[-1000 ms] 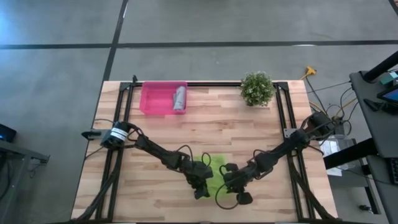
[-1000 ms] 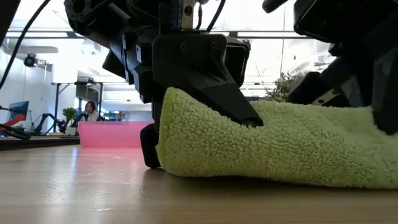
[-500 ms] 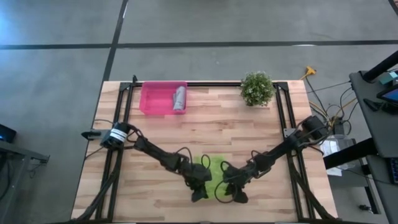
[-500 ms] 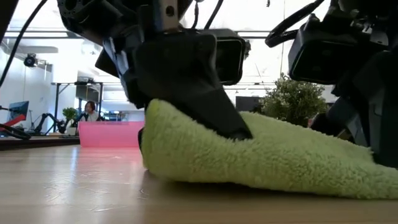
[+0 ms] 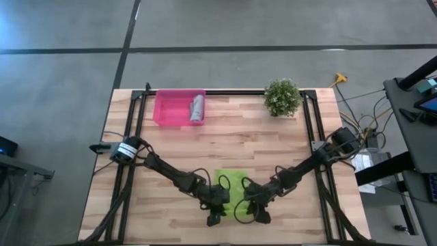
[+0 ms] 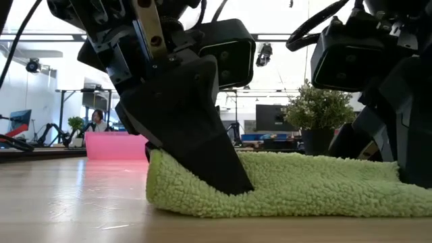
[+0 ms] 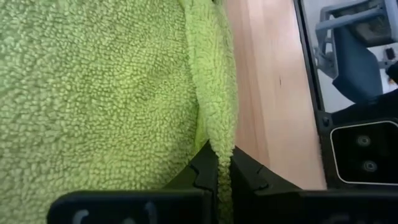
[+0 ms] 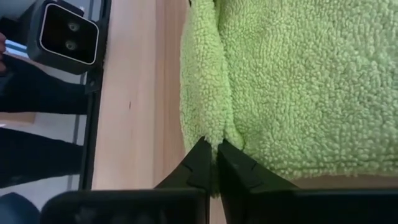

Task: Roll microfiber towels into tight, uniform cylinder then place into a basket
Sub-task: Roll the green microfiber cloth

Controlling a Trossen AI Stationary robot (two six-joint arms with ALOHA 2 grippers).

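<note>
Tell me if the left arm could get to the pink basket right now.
Probably not yet: the left gripper is shut on the green towel at the near edge; the basket lies unobstructed at the far edge.

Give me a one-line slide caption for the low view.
Left claw and right claw pinch the lime green towel at table level; pink basket behind.

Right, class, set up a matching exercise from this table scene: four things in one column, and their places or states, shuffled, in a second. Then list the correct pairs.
Things:
1. green towel
2. grey towel
3. pink tray
4. potted plant

Places or states:
A. rolled up, lying inside the tray
B. far edge of the table, towards the right arm's side
C. pinched at its near edge by the left pincer and the right pincer
D. far edge of the table, towards the left arm's side

Pairs: 1-C, 2-A, 3-D, 4-B
</note>
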